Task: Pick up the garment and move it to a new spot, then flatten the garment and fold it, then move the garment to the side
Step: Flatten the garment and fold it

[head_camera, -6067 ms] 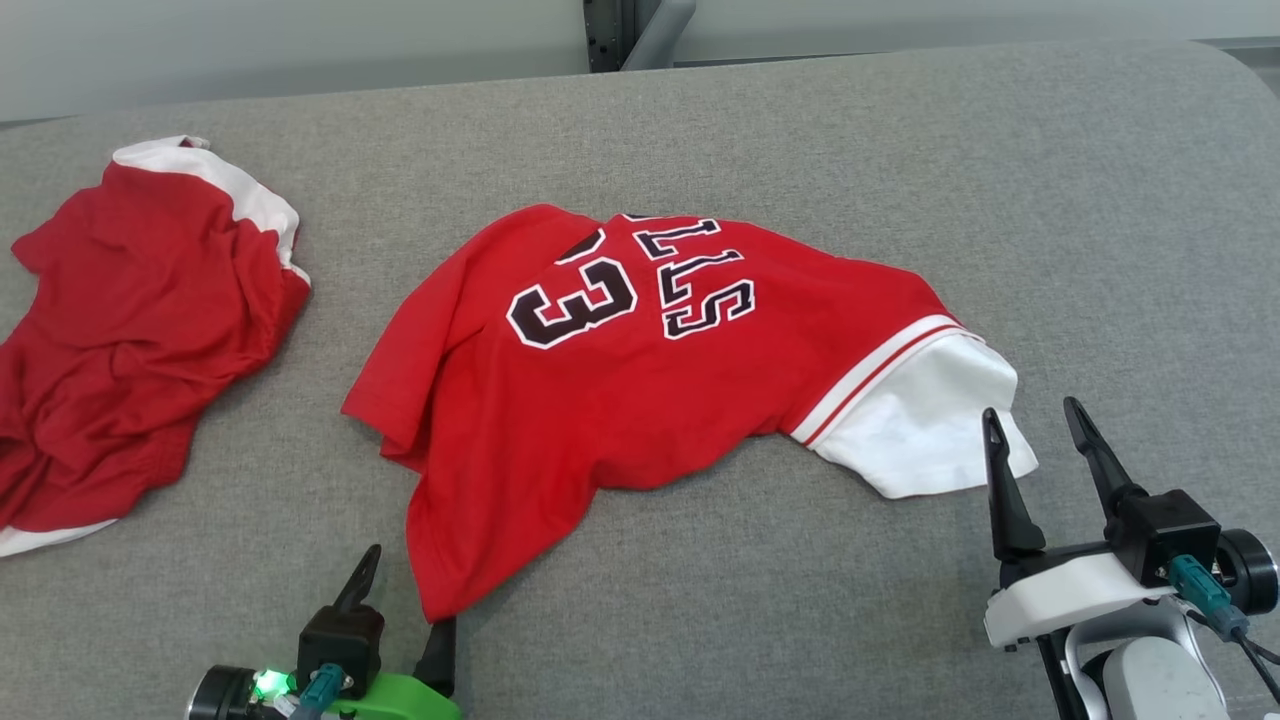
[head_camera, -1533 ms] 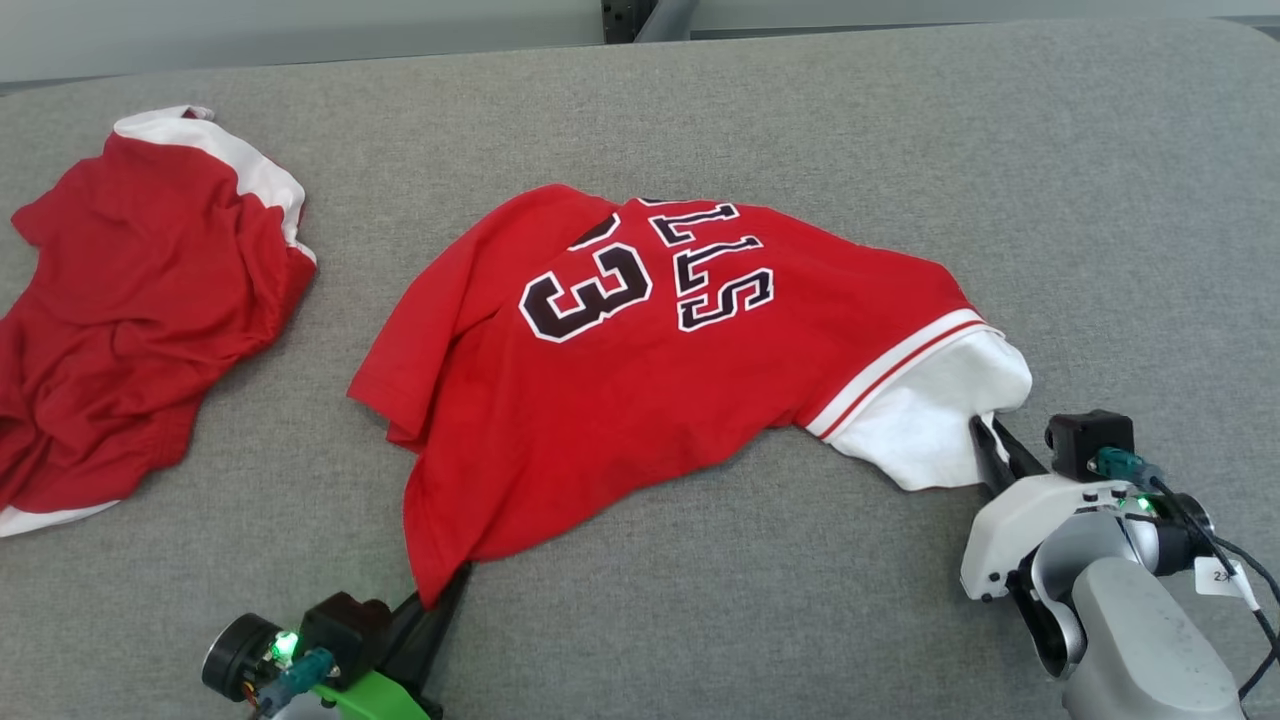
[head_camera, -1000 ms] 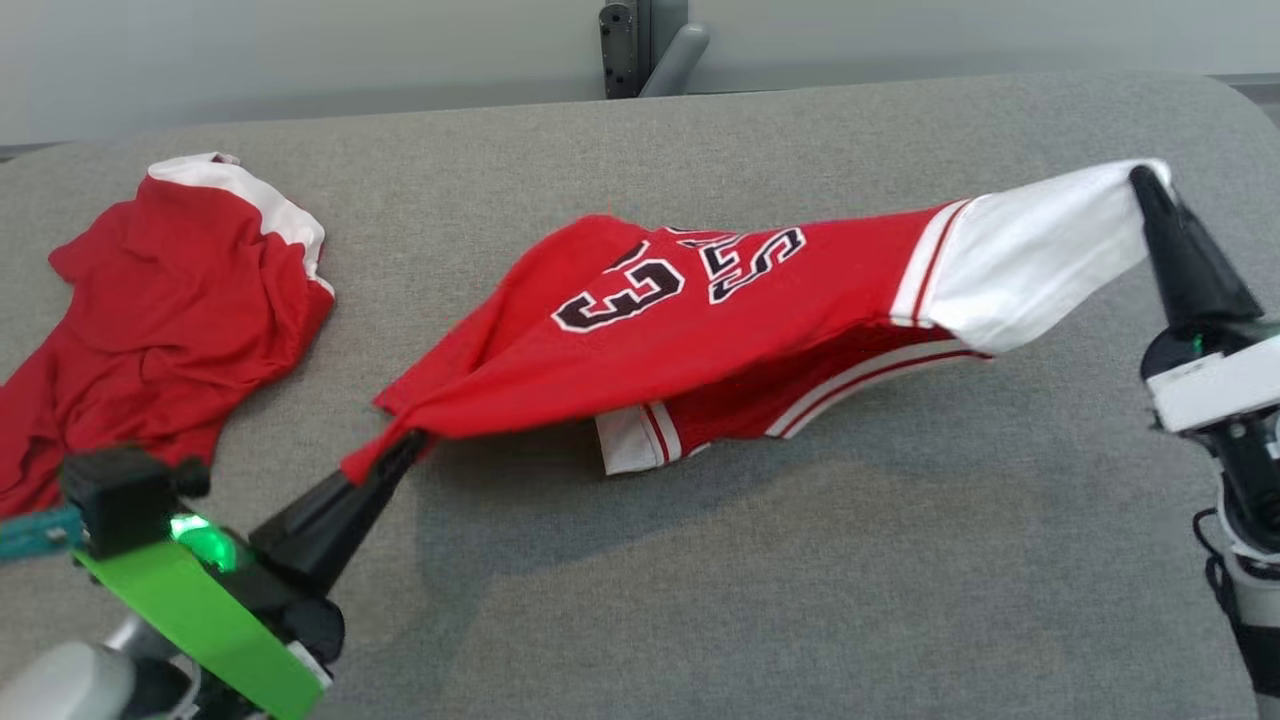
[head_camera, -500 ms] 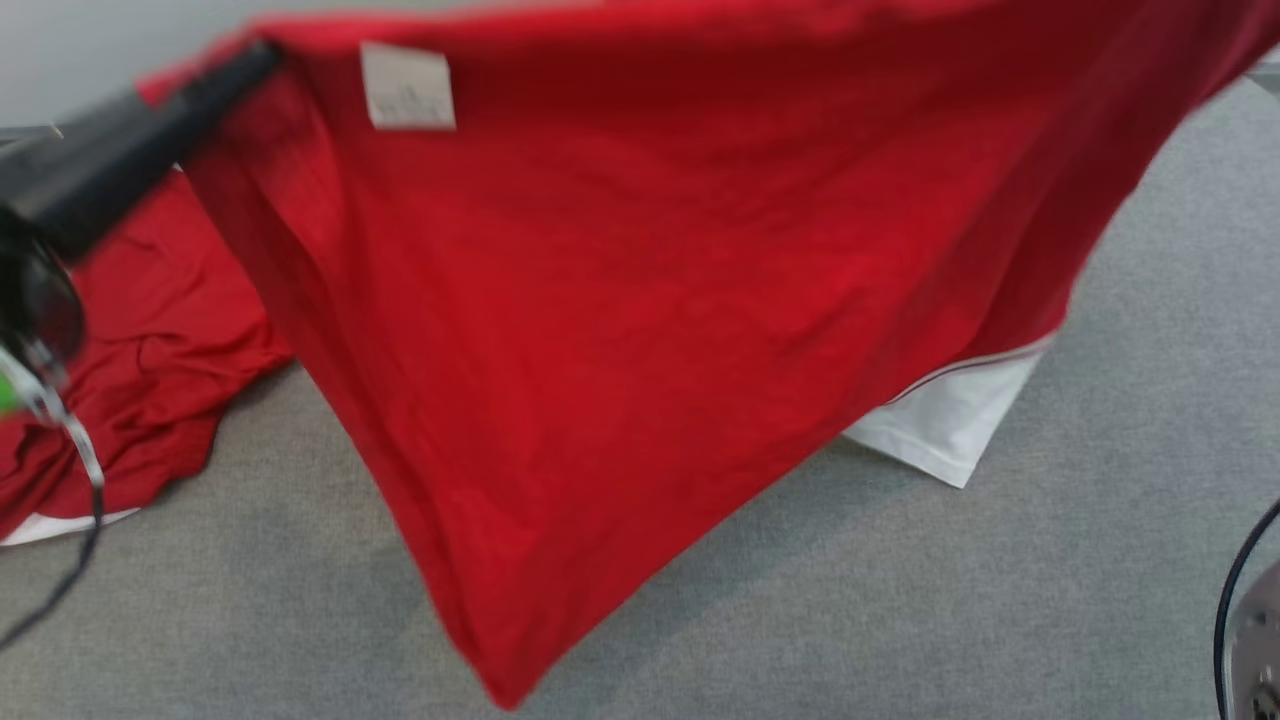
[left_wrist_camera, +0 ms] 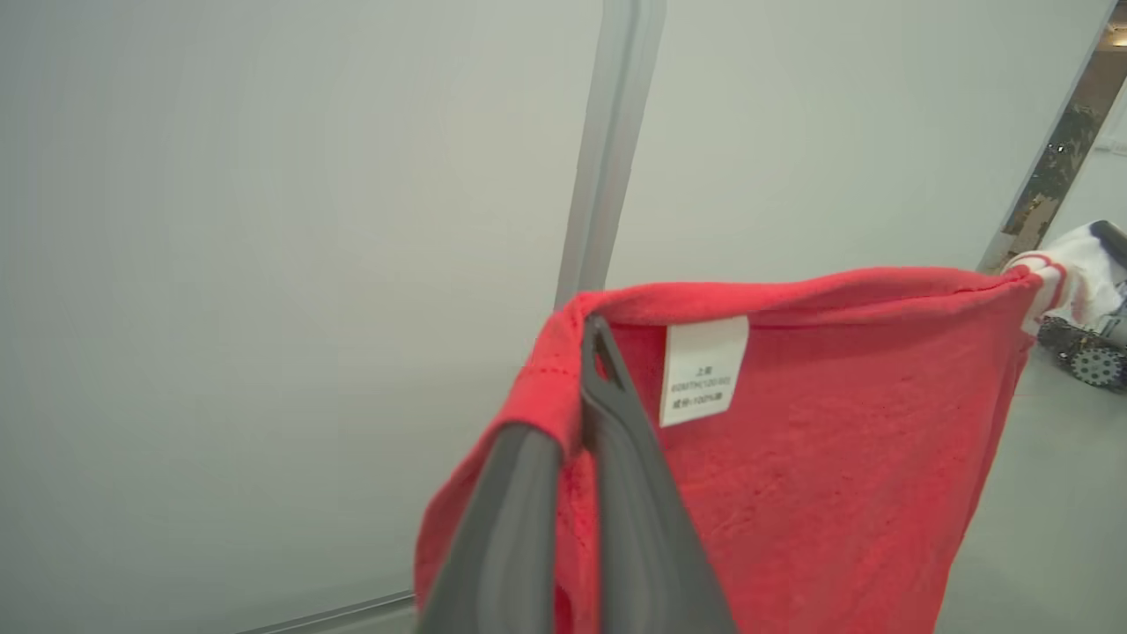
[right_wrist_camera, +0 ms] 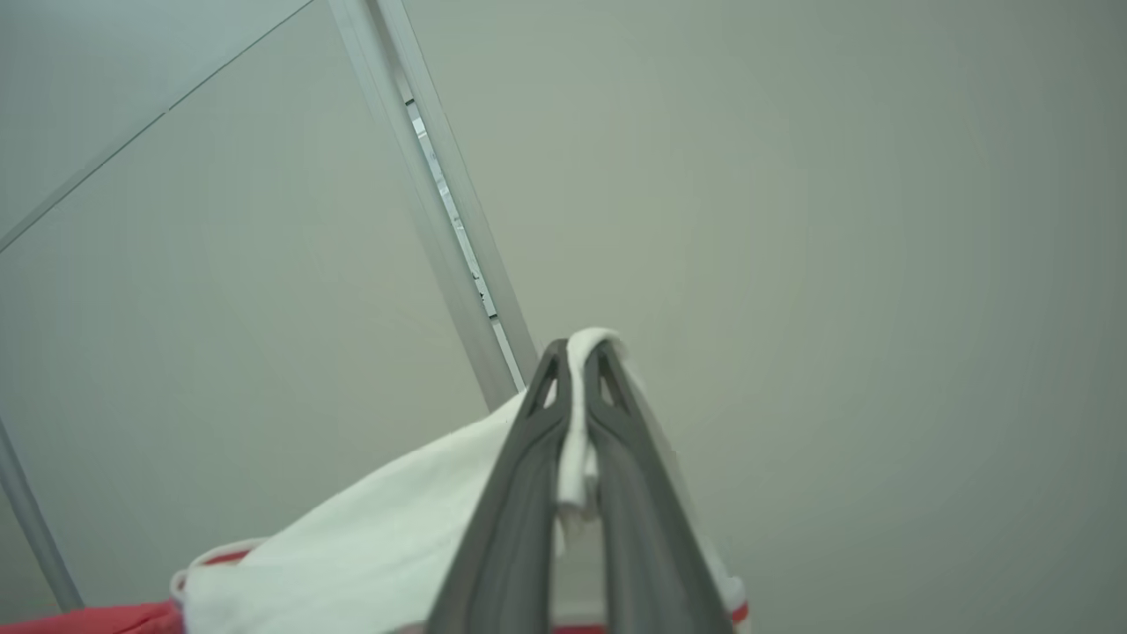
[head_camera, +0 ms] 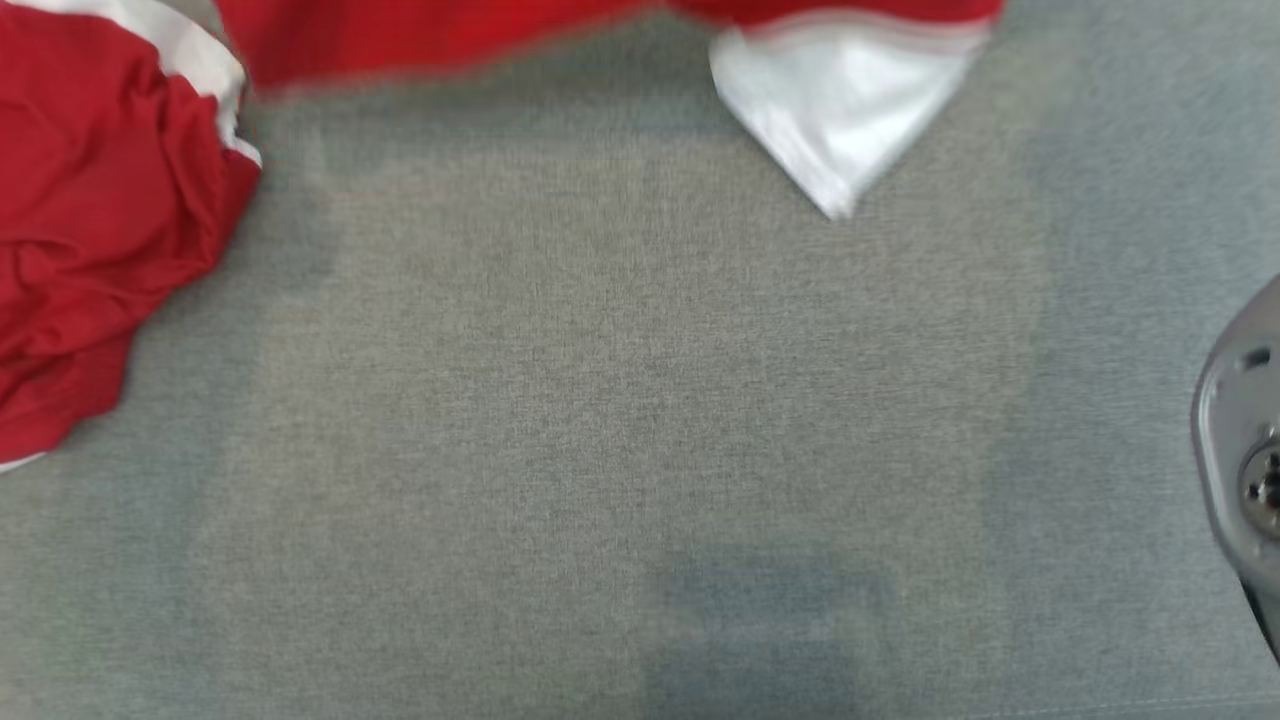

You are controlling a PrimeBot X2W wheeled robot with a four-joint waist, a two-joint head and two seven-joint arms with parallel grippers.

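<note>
- Left fingers [left_wrist_camera: 629,493]: pressed together on the red hem of the shirt [left_wrist_camera: 792,458], just at 9 o'clock of its white label [left_wrist_camera: 704,370]. Cloth folds over one fingertip.
- Right fingers [right_wrist_camera: 638,493]: pinched tight on the edge of the white sleeve [right_wrist_camera: 396,528], with a fold of it poking past the tips.
- The shirt is off the counter [head_camera: 620,420], strung between the two grips. Its long axis runs across from the left grip to the right, and the body hangs below that line.
- In the left wrist view the far end reaches 3 o'clock, where the sleeve meets the other arm's fingers.
- The head view catches the lower fringe, blurred, at 12 o'clock: a red edge and the sleeve tip pointing toward 6 o'clock.
- A second shirt [head_camera: 100,230] lies crumpled on the counter at 9 to 10 o'clock, close to the hanging hem's left end. Touching or not, cannot tell.
- Arm pose: both arms are up high, fingers aimed at a pale wall and a post [left_wrist_camera: 607,150]. A pale part of the right arm [head_camera: 1240,430] sits at the 3 o'clock edge of the head view.
- Judgement: the laydown depends on lowering both ends evenly toward the grey stretch at 6 o'clock. Neither arm looks nearer, so the work is shared.
</note>
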